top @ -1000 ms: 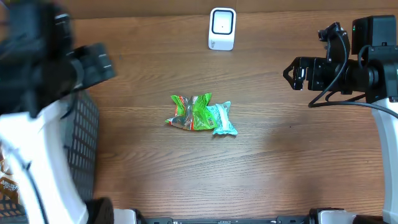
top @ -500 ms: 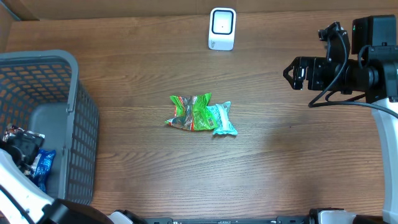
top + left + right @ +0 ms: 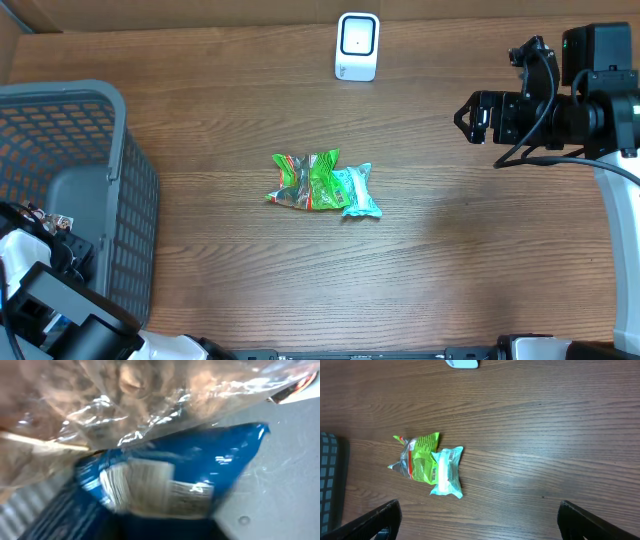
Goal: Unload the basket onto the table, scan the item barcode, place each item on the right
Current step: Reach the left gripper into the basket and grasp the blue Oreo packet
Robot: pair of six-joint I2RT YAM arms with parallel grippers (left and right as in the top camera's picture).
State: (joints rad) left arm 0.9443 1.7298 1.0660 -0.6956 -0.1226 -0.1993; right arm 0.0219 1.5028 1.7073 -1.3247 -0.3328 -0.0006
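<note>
A blue packet [image 3: 200, 465] with a white barcode label [image 3: 155, 490] fills the left wrist view, lying on the grey basket floor [image 3: 280, 475]. My left gripper [image 3: 160, 522] shows as one dark mass at the packet's lower edge, jaws drawn together on it. In the overhead view that gripper [image 3: 62, 248] is down inside the grey basket [image 3: 130, 200] at the far left. The white scanner [image 3: 357, 46] stands at the back of the table. At the right, my right gripper [image 3: 470, 118] hangs open and empty above the table, its fingers [image 3: 380, 520] wide apart.
A crinkled clear bag [image 3: 125, 400] lies over the blue packet in the basket. A green packet [image 3: 310, 180] and a teal packet [image 3: 357, 192] lie together mid-table. The basket wall [image 3: 329, 480] shows at the left edge of the right wrist view.
The left arm swung down from above the basket into it, and its jaws have closed on the blue packet. The right arm and the table packets have not moved.
</note>
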